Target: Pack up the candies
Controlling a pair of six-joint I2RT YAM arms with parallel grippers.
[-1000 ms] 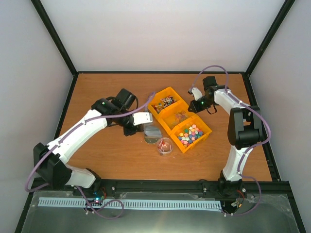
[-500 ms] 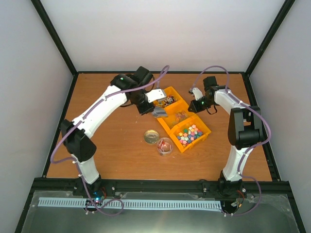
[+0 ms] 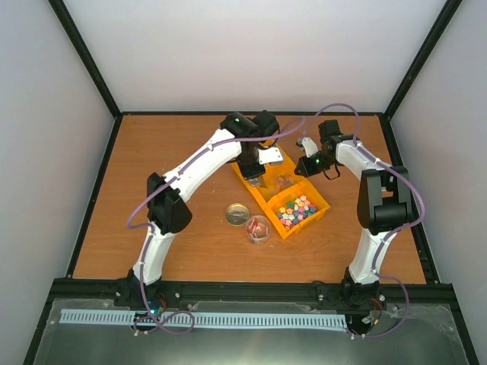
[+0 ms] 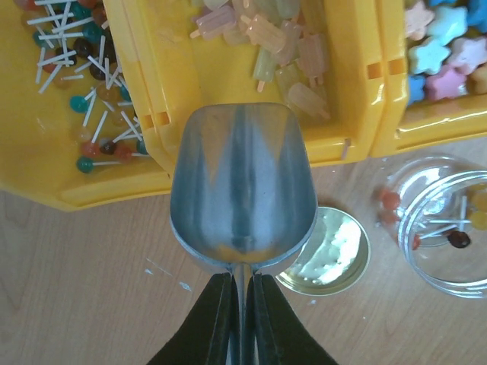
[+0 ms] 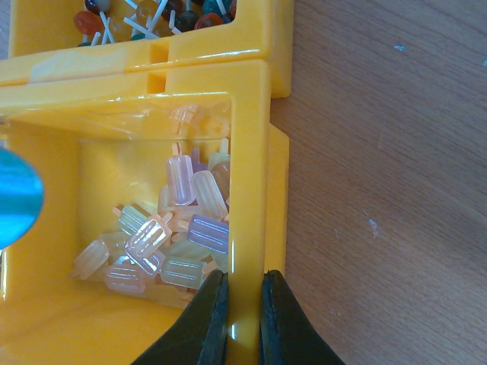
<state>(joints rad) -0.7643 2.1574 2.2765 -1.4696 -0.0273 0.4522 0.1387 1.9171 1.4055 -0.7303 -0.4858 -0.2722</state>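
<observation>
Top view: left gripper [image 3: 254, 172] out over a row of three yellow bins [image 3: 313, 220] at mid-table, clamped on the handle of a metal scoop [image 3: 256, 178] above the far end of the row. Right gripper [image 3: 299, 169] at the right side of the middle bin [image 3: 260, 196]. Candies [image 3: 298, 207] in all three bins. Clear cup [image 3: 258, 228] and round lid [image 3: 237, 214] just in front, on the wooden table [image 3: 167, 152]

Left wrist: fingers narrow around the scoop's thin handle, bowl apparently empty, above the bins' front walls. Lollipops [image 4: 84, 99] in the left bin, pale popsicle pieces [image 4: 266, 38] in the middle, stars [image 4: 445, 46] on the right. A few reddish and brown candies in the cup, beside the lid

Right wrist: jaws almost together, pinching the middle bin's wall, one finger inside, one outside. Popsicle pieces heaped against that wall
</observation>
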